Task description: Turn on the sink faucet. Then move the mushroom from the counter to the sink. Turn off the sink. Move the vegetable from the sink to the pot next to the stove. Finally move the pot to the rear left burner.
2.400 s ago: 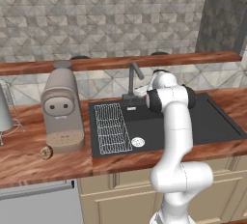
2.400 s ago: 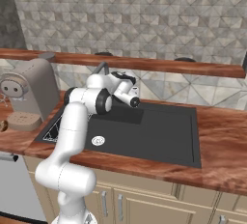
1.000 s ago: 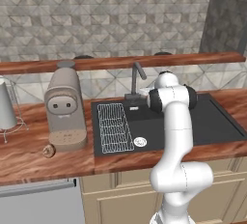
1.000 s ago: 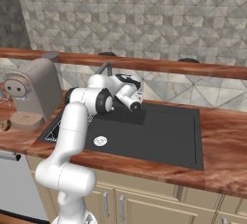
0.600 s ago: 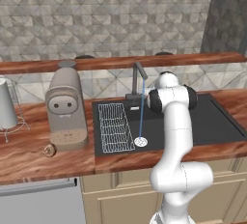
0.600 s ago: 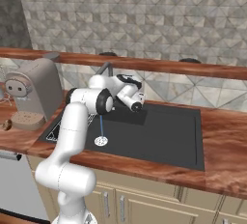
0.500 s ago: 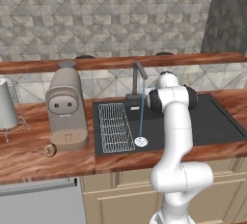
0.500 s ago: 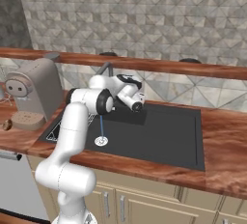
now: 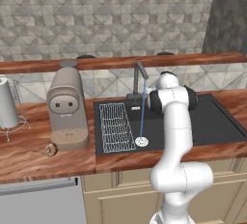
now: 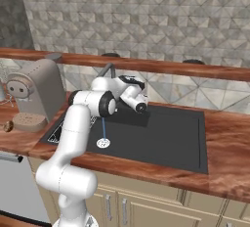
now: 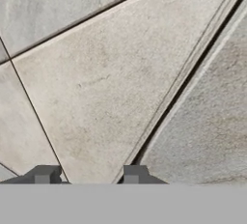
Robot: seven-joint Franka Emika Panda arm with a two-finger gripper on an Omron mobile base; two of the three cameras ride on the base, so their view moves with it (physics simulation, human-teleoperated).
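The faucet [image 9: 140, 77] spout angles out over the sink [image 9: 217, 121], water falling straight down; gripper [image 11: 89, 174] jaws part-spread, empty

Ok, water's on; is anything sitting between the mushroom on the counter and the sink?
Partly. The mushroom lies just left of the coffee machine's front corner; past that corner, nothing visible blocks the sink.

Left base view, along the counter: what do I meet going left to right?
Paper towel roll → mushroom → coffee machine → drying rack → water stream → robot arm → bare right part of the sink.
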